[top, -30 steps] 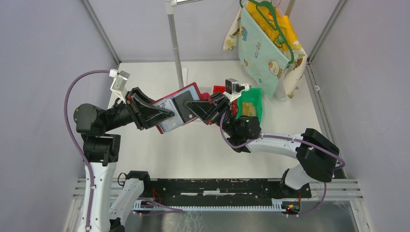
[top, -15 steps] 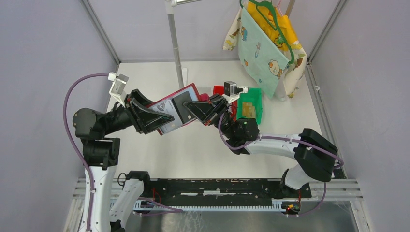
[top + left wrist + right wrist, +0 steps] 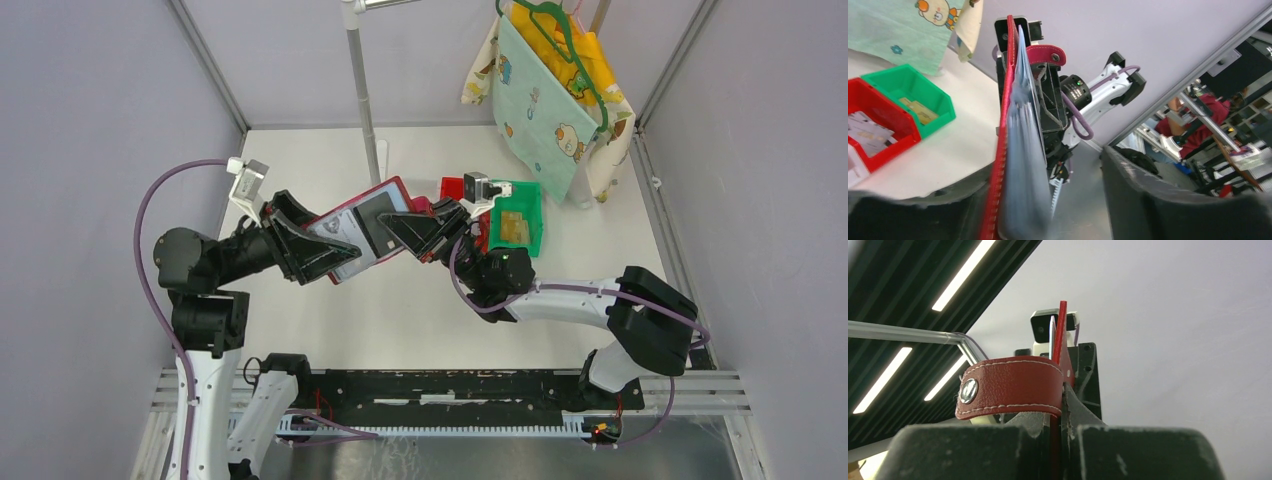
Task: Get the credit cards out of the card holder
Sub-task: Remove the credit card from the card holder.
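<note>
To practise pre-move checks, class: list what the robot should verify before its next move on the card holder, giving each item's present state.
1. right gripper clamped on the card holder: ok.
2. left gripper closed on anything: not ok, jaws open, gap beside the sleeves.
3. Holder open, sleeves facing the top camera: ok.
4. Cards remaining in the sleeves: yes, cards visible.
5. green bin uncovered for drop-off: ok, tan cards lie inside.
</note>
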Available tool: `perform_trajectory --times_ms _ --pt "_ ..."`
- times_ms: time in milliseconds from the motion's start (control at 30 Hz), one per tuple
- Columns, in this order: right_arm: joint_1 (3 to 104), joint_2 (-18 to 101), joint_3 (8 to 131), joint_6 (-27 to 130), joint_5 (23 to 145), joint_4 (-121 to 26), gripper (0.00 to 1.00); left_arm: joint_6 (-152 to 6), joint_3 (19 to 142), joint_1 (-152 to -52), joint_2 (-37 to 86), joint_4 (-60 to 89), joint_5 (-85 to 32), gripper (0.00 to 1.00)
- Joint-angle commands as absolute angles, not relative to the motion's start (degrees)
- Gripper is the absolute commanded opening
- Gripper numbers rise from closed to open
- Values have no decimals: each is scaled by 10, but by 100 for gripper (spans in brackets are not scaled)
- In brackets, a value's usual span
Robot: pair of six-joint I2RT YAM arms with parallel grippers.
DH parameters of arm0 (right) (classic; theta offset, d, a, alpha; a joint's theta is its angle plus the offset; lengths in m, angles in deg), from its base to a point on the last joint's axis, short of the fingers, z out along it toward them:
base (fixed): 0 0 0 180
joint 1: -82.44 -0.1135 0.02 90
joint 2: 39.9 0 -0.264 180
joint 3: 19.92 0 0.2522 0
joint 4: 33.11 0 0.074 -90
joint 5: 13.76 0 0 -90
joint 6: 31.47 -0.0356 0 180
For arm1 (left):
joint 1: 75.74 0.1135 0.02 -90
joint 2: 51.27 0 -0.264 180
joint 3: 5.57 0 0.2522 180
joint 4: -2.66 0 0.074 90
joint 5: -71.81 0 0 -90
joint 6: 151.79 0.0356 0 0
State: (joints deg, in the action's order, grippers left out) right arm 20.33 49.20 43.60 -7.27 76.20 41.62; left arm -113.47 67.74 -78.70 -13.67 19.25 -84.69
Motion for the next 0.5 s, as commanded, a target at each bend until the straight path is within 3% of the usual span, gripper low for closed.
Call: perform_trajectory --times_ms 0,67,467 --pt "208 474 443 -52 710 631 0 -1127 688 -790 -138 231 -872 76" --pt "208 470 443 -47 712 630 0 -1115 702 -790 -129 250 -869 82" --pt "217 453 452 -33 715 632 0 -1073 722 -789 -125 311 -857 89"
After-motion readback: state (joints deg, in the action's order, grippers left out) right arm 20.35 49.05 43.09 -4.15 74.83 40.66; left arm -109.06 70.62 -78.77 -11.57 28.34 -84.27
